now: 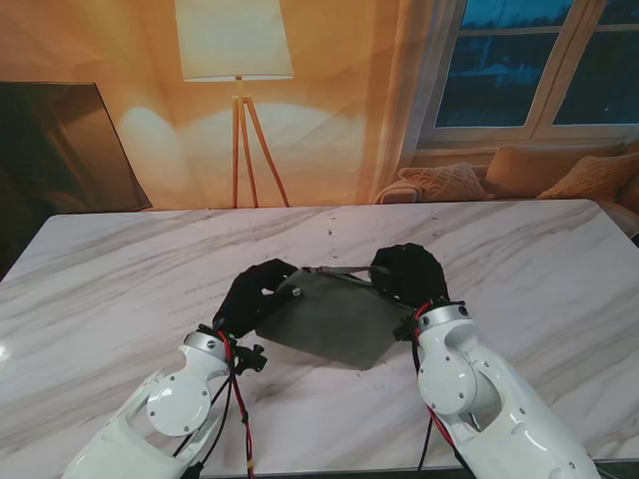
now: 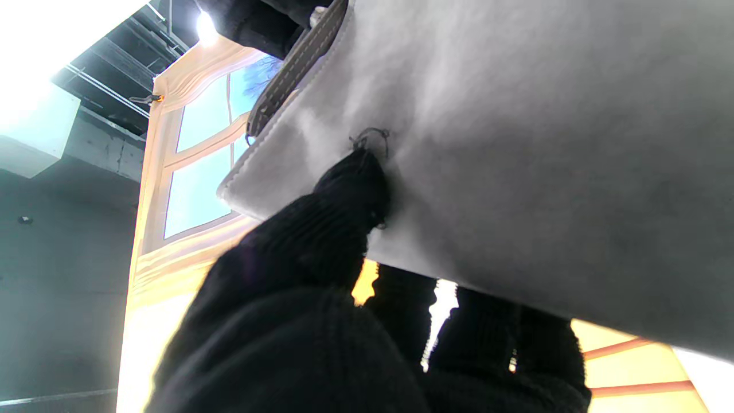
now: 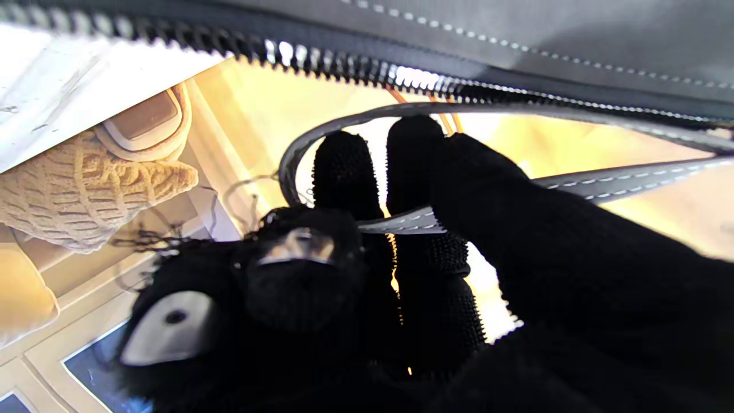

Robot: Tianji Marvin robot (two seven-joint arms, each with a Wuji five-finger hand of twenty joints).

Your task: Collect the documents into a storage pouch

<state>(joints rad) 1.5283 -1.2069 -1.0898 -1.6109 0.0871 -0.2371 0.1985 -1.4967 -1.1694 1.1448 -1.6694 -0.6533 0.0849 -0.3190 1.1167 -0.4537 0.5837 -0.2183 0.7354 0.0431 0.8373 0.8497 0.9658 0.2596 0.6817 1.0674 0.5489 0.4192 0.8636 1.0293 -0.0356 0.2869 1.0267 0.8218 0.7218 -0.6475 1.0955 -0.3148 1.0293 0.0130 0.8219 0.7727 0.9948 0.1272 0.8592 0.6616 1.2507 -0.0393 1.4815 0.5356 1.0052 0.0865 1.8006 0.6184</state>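
A flat grey storage pouch (image 1: 329,314) hangs tilted over the middle of the white marble table (image 1: 120,289), held between both black-gloved hands. My left hand (image 1: 255,294) grips its left edge; in the left wrist view the fingers (image 2: 344,212) press into the grey fabric (image 2: 545,143). My right hand (image 1: 409,274) is at the far right corner. In the right wrist view its fingers (image 3: 401,229) curl around the pouch's thin grey strap (image 3: 516,109), beside the zipper teeth (image 3: 344,63). No documents show in any view.
Beyond the table's far edge stand a tripod floor lamp (image 1: 238,70), a window (image 1: 539,60) and a sofa with cushions (image 1: 444,182). A dark panel (image 1: 60,140) leans at the far left.
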